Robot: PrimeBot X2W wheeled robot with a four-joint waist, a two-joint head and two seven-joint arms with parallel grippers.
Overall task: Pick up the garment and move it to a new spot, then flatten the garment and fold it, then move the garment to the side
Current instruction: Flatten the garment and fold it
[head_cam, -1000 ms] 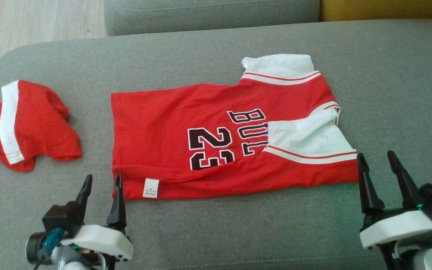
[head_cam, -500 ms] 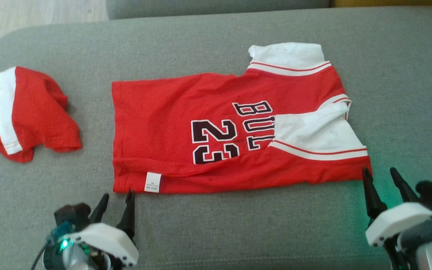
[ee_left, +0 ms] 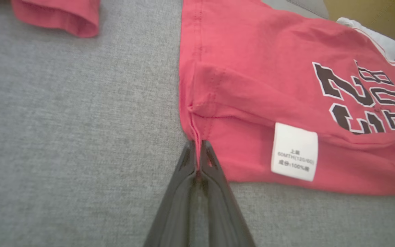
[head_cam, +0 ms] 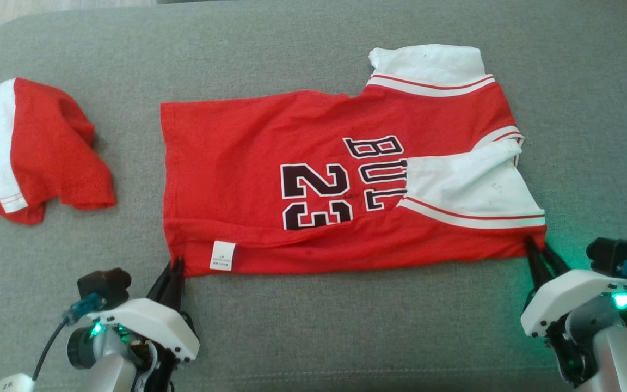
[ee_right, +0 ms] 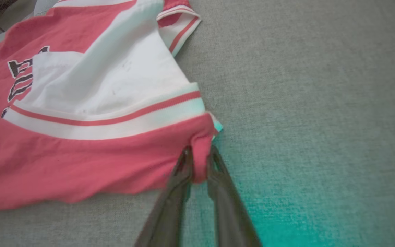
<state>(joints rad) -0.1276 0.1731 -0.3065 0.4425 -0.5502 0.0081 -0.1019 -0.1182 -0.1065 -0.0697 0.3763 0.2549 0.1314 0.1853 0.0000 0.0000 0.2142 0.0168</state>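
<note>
2 red-and-white garments are lying on 1 grey couch seat (head_cam: 346,337): 1 jersey (head_cam: 270,179) w/ black no. 23 and 1 smaller red piece (head_cam: 41,152). 2 grippers are showing, 1 left gripper (head_cam: 174,267) and 1 right gripper (head_cam: 536,247), each w/ 2 dark fingers, so 4 fingers total, and 2 green lamps (head_cam: 622,300) are glowing, 1 per wrist. 1 white label (head_cam: 222,255) is sitting on the jersey.

Left gripper (head_cam: 176,268) and right gripper (head_cam: 538,249): dark tapered fingers (head_cam: 169,288), white housings (head_cam: 139,326), green lights (head_cam: 96,328); black cable (head_cam: 49,348) at left.
</note>
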